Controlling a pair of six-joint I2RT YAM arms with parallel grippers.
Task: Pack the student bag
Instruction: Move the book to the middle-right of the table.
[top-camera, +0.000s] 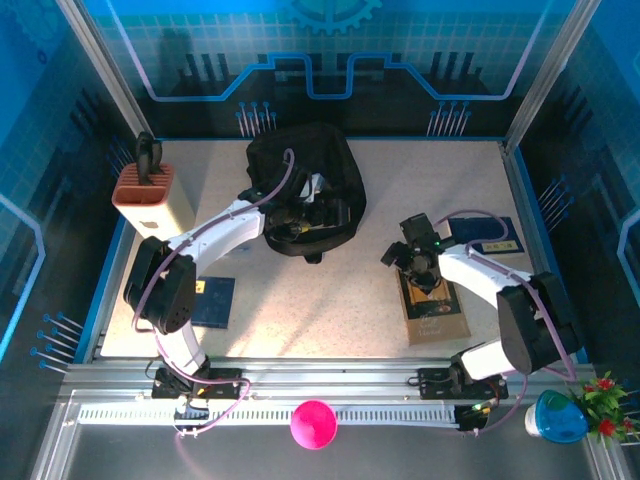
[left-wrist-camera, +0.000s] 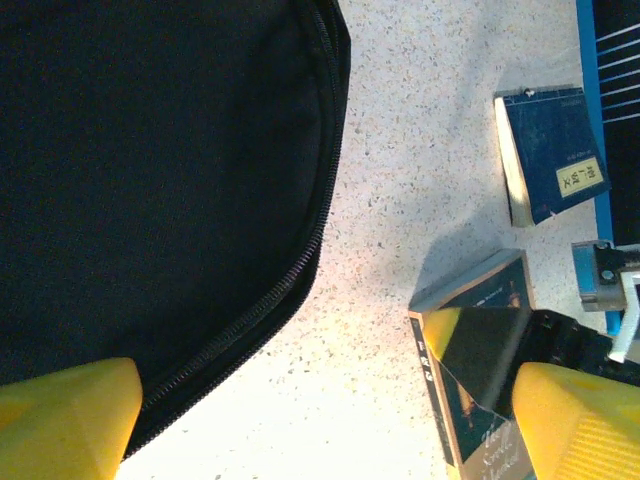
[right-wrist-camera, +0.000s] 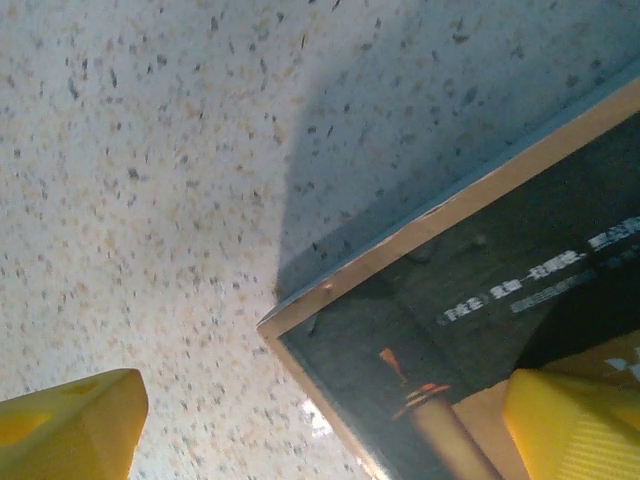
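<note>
The student bag (top-camera: 300, 170) is a black soft backpack lying at the back middle of the table; its zippered edge (left-wrist-camera: 290, 290) curves through the left wrist view. My left gripper (top-camera: 300, 222) hovers at the bag's near edge, open (left-wrist-camera: 320, 430), with bare table between its yellow fingertips (left-wrist-camera: 60, 420). Over the top end of a dark-and-tan book (top-camera: 435, 312) my right gripper (top-camera: 420, 262) stands open (right-wrist-camera: 320, 430). That book's corner (right-wrist-camera: 400, 330) lies between the fingers: one fingertip (right-wrist-camera: 575, 425) is over the cover, the other over the table.
A blue book (top-camera: 490, 235) lies right of the right gripper and shows as well in the left wrist view (left-wrist-camera: 555, 150). Another blue book (top-camera: 213, 300) lies near the left arm. A tan box with an orange-brown top (top-camera: 150, 195) stands back left. Walls enclose the table.
</note>
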